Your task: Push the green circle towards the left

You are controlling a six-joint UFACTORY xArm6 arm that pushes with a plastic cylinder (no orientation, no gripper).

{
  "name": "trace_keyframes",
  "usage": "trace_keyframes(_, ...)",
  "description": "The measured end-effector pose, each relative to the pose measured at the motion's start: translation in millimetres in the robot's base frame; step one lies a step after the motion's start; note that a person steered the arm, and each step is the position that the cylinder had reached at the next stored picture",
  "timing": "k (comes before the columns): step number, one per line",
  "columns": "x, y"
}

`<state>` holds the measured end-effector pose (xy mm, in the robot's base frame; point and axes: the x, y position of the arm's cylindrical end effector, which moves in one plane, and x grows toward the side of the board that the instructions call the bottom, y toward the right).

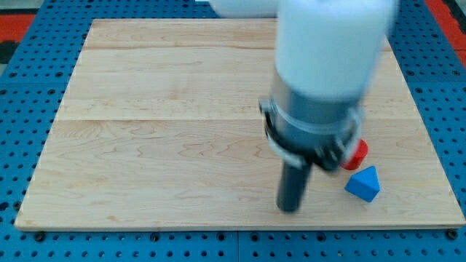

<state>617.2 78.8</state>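
Resting on the wooden counter (145,145), my tip (290,209) has no hand or jaws. It sits left of a blue triangular block (363,183) and a partly hidden red block (357,152). No green circle shows.

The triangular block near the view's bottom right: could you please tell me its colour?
Blue. The triangular block shows clearly in the camera view, right of my tip.

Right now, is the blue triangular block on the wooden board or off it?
On it. The blue triangular block sits wholly on the wooden board near its lower right corner, right of my tip.
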Motion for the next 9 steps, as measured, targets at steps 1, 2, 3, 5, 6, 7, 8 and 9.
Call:
trace_keyframes(1,2,7)
trace_keyframes(2,0,105)
trace_keyframes(3,-11,238)
trace_keyframes(5,-236,234)
trace_keyframes(6,-339,234)
trace_keyframes(7,-422,225)
trace_keyframes(8,-426,221)
trace_keyframes(9,-425,102)
